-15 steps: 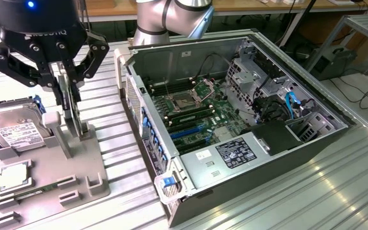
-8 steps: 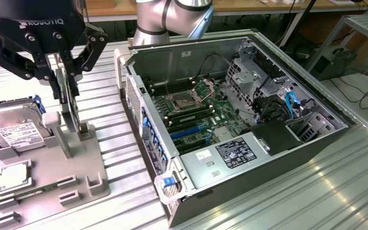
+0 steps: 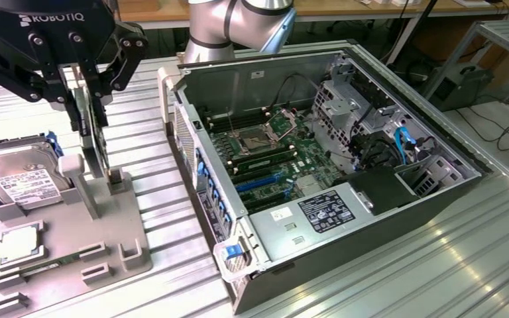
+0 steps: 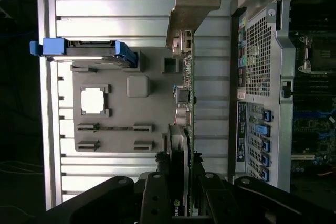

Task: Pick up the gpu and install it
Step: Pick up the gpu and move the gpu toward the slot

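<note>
Exterior view: at ten o'clock in the frame, the black gripper [image 3: 87, 93] is clenching the upper edge of the gpu [image 3: 93, 142]. The gpu is standing on edge, upright, its lower edge sitting at the grey fixture [image 3: 104, 225], which is lying at eight o'clock. Whether the card is resting in its slot or hanging just above it cannot be told. A silver hard drive [image 3: 16, 179] is lying at nine o'clock, beside the card. The open computer case [image 3: 387, 232] is filling the middle of the frame, from one o'clock round to five o'clock, with its green motherboard [image 3: 272, 156] facing up.

Wrist view: the gripper [image 4: 181, 182] is pinching the gpu [image 4: 185, 93] from both flat faces, seen edge-on. The pale metal bracket [image 4: 190, 6] is forming the card's far end. The card is running between the fixture [image 4: 126, 124] and the case's rear panel [image 4: 257, 40].

Judging by its look, the card is seeming light, thin and stiff, yet fragile, with bare components on its faces. Gripping the plain upper edge, away from the connector edge and bracket, is looking safest, as twisting could damage it.
</note>
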Available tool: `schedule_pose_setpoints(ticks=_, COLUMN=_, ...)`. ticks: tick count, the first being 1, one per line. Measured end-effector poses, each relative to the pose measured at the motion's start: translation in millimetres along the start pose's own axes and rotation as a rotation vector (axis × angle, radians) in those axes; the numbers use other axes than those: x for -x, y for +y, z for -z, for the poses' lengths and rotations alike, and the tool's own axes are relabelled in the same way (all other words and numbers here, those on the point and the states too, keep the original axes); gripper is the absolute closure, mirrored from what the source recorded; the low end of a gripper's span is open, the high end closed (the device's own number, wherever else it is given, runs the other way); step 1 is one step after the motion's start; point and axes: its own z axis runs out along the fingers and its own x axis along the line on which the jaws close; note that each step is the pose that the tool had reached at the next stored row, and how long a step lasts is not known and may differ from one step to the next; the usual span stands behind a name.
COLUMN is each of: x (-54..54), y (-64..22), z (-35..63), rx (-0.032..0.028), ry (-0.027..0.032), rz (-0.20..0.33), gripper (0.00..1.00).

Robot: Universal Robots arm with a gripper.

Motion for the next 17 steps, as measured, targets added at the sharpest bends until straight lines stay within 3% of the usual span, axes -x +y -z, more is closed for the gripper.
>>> schedule_pose_setpoints(ticks=17, x=6.1, y=0.0, z=0.0, rx=0.0001, ry=0.0000, rz=0.000, gripper=0.73)
